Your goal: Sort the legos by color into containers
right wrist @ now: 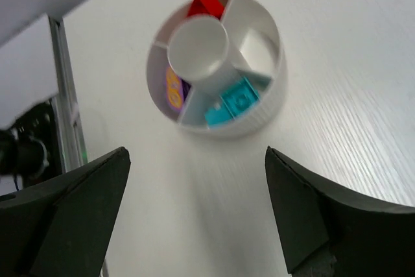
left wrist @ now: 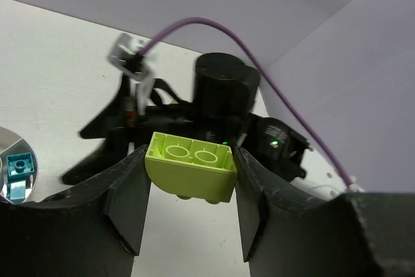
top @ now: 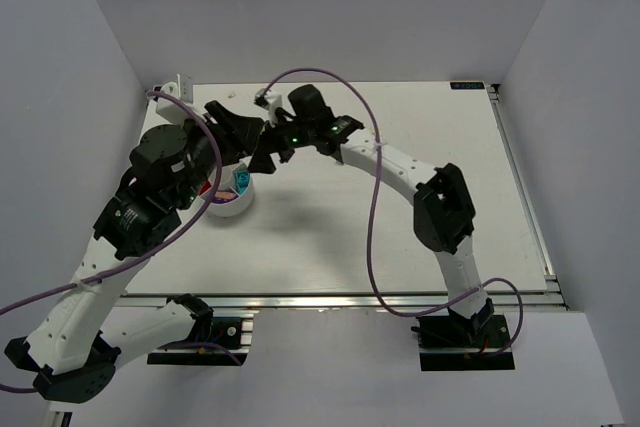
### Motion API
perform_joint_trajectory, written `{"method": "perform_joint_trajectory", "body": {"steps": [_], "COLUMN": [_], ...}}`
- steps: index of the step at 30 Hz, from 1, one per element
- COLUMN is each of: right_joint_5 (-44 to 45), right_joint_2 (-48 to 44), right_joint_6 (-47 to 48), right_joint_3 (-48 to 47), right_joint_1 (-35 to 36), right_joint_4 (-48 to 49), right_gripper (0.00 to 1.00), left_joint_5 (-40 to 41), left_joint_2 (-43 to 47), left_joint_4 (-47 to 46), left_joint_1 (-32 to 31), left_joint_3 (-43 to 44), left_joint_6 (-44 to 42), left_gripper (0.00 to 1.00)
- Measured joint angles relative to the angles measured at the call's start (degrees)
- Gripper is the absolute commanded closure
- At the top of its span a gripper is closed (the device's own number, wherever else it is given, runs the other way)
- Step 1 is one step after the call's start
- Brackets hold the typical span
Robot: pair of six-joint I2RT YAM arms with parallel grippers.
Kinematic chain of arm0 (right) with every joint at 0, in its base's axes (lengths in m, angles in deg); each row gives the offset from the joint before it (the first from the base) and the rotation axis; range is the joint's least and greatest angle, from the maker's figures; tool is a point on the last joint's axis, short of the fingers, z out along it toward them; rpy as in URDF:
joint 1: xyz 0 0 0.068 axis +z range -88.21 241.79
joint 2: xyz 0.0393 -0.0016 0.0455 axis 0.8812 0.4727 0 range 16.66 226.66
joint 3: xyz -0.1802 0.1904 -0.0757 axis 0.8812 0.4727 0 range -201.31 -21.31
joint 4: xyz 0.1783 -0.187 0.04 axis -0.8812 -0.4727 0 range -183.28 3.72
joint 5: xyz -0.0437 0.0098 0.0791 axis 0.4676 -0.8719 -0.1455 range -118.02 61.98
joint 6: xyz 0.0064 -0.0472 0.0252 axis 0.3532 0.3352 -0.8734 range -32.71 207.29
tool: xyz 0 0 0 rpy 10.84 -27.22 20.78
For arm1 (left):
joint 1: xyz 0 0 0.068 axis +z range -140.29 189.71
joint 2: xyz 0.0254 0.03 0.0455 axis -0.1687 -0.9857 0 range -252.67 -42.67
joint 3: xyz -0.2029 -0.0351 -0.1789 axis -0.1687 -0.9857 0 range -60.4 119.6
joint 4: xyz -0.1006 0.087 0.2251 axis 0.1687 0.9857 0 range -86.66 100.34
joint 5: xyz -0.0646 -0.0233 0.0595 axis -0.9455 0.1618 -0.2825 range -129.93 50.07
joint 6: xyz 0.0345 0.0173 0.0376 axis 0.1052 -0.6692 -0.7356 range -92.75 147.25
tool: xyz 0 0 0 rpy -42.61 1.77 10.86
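Left wrist view has the left gripper (left wrist: 191, 160) closed on a lime brick (left wrist: 194, 176). Its two black fingers (left wrist: 126, 199) press the brick's short sides, with the hollow underside facing the lens and the studs pointing down. Right wrist view looks down past the right gripper (right wrist: 196, 180), whose jaws stand wide apart with nothing between them. Below it lies the dish (right wrist: 262, 115) (round and white, with a central hub and wedge compartments). A red brick (right wrist: 205, 3) sits in one wedge, a purple brick (right wrist: 174, 89) in the next, and teal bricks (right wrist: 235, 100) in a third. In the top external view the dish rests toward the left edge of the table (top: 340, 237), with both grippers close together on its far-edge side.
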Motion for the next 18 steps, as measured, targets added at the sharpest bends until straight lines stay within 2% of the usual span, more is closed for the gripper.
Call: {"method": "perform_joint_trajectory", "body": {"steps": [5, 8, 11, 12, 14, 15, 17, 18], "right_joint_5": [-6.9, -10.9, -13.6, -14.4, -15.6, -16.2, -17.5, -18.1], "right_joint_2": [-7.6, -11.2, -15.3, -16.8, -19.4, -20.8, -23.5, -24.7], "right_joint_6": [9.3, 14.2, 17.7, 18.4, 19.6, 20.0, 20.7, 21.0], "right_joint_3": [11.8, 17.6, 23.4, 25.1, 27.5, 28.6, 30.4, 31.3], "right_joint_1": [-6.7, -11.2, -15.7, -17.2, -19.8, -20.9, -22.9, -23.7], "right_joint_4": [-0.2, -0.4, -0.6, -0.9, -0.8, -0.8, -0.4, -0.1], "right_gripper": [0.11, 0.19, 0.34, 0.43, 0.52, 0.62, 0.72, 0.8], "left_joint_5": [0.0, 0.0, -1.0, -2.4, -5.4, -6.7, -8.8, -9.9], "left_joint_2": [-1.3, -3.3, -7.3, -8.9, -12.1, -13.8, -17.6, -20.1], "left_joint_4": [0.4, 1.3, 3.3, 4.0, 5.2, 5.9, 7.5, 8.7], "left_joint_1": [0.0, 0.3, 2.1, 3.6, 7.8, 10.3, 15.0, 17.4], "left_joint_3": [-0.1, 0.1, 1.7, 2.3, 3.2, 3.6, 4.5, 5.4], "left_joint_6": [0.8, 0.9, 0.8, 0.7, 0.4, 0.0, -0.9, -1.6], "left_gripper": [0.59, 0.6, 0.62, 0.62, 0.63, 0.63, 0.63, 0.63]}}
